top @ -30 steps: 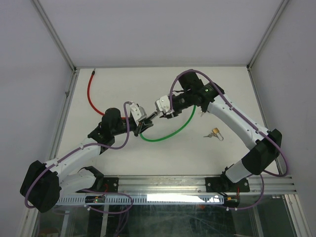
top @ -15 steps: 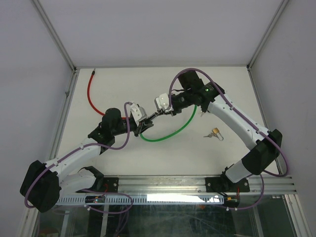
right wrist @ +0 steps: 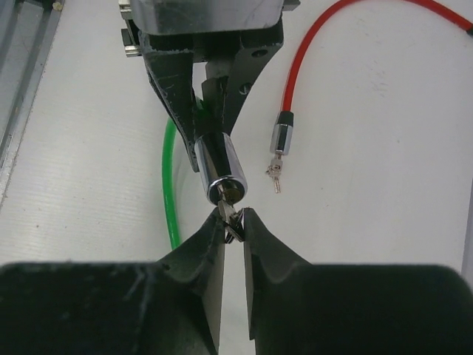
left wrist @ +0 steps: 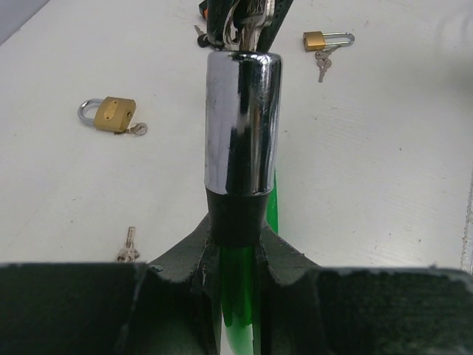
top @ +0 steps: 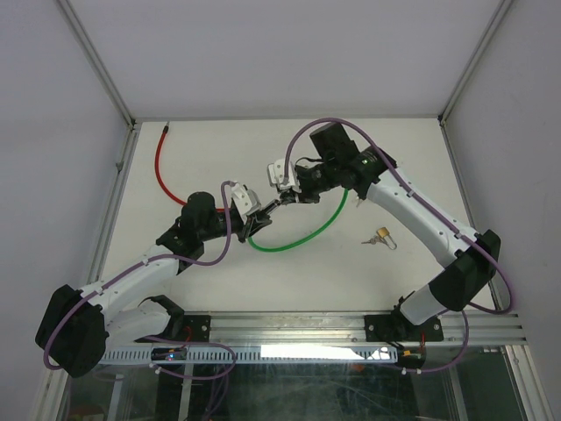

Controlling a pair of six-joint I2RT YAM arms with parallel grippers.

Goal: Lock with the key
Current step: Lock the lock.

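At frame centre of the top view, the left gripper [top: 252, 221] and right gripper [top: 279, 203] meet above the green cable [top: 307, 231]; what passes between them is too small to resolve. In the left wrist view, the left jaws clamp the chrome lock cylinder [left wrist: 242, 126]; its far end is in view near the top edge. In the right wrist view, the right jaws stand narrow, pinching the key [right wrist: 230, 216] at the cylinder mouth.
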